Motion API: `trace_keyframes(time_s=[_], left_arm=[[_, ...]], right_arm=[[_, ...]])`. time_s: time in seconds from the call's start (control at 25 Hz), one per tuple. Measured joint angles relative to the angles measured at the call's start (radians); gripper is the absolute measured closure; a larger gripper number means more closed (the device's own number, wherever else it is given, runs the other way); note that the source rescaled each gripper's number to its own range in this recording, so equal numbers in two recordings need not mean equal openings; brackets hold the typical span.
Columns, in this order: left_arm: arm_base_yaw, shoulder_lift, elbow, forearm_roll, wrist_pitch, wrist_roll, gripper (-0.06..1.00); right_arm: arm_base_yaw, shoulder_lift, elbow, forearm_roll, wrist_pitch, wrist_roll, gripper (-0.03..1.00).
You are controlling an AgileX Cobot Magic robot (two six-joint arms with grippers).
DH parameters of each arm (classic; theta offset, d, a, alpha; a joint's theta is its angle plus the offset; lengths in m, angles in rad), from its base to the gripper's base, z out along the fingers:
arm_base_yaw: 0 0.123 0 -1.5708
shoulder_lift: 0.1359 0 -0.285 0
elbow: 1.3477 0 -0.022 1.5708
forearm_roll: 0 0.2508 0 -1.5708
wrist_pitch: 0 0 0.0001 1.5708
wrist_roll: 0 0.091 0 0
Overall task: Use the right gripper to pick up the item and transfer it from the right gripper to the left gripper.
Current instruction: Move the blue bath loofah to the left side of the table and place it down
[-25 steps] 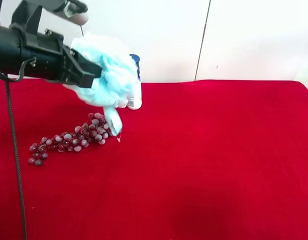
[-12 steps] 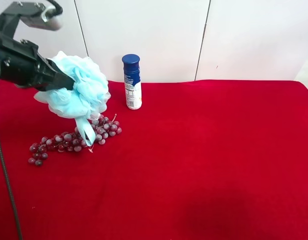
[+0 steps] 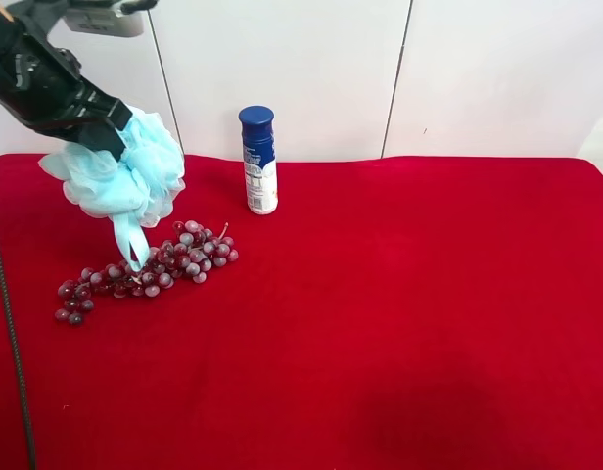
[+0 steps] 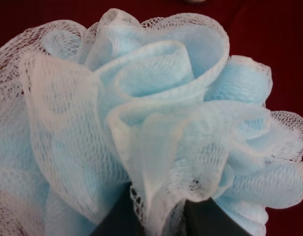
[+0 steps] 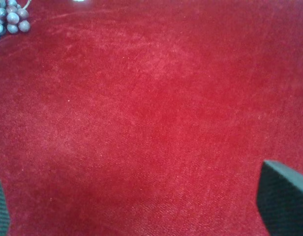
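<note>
Moved since 0.5 s ago: the left tool (image 3: 104, 125) has carried the item (image 3: 120, 176) further toward the bench's left edge, so the gap to the blue-capped white bottle (image 3: 259, 162) has widened. Left tool holds the item, black jaws clamped into the mesh from above; the left wrist view is filled with pale blue folds, the dark jaw tips just showing beneath them. The item hangs clear of the red bench (image 3: 429, 294), near its left edge. Its ribbon loop (image 3: 130, 240) dangles straight down, its lower end overlapping the bunch of grapes (image 3: 145, 269) in the exterior view; contact cannot be told. Grapes lie on the cloth toward the left edge, below and just in front of the item. Bottle stands upright near the back edge, apart from both. Right tool (image 5: 141, 201) is not seen in the exterior view; its wrist view shows the fingertips (image 5: 284, 196) spread wide over bare red cloth, nothing between them, a few grapes at a corner of that picture.
</note>
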Motion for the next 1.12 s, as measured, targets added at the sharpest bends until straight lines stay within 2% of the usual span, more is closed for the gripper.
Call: trace_keyframes(time_s=[0.12,0.24,0.52,0.64,0.92,1.12], left_arm=[[0.0,0.064,-0.049,0.013,0.007,-0.002,0.94],[0.0,0.13,-0.09,0.059,-0.002,0.004,0.94],[0.0,0.254,-0.101,0.248,-0.134,0.024,0.94],[0.0,0.273,-0.101,0.29,-0.188,0.024,0.94],[0.0,0.274,-0.101,0.324,-0.291,0.024,0.94],[0.0,0.275,-0.101,0.324,-0.298,0.024,0.94]], right_arm=[[0.0,0.0,0.0,0.0,0.0,0.001,-0.03],[0.0,0.0,0.0,0.0,0.0,0.001,-0.03],[0.0,0.0,0.0,0.0,0.0,0.001,-0.03],[0.0,0.0,0.0,0.0,0.0,0.001,-0.03],[-0.007,-0.012,0.0,0.0,-0.002,0.001,-0.03],[-0.125,-0.024,0.001,0.0,-0.003,0.001,-0.03]])
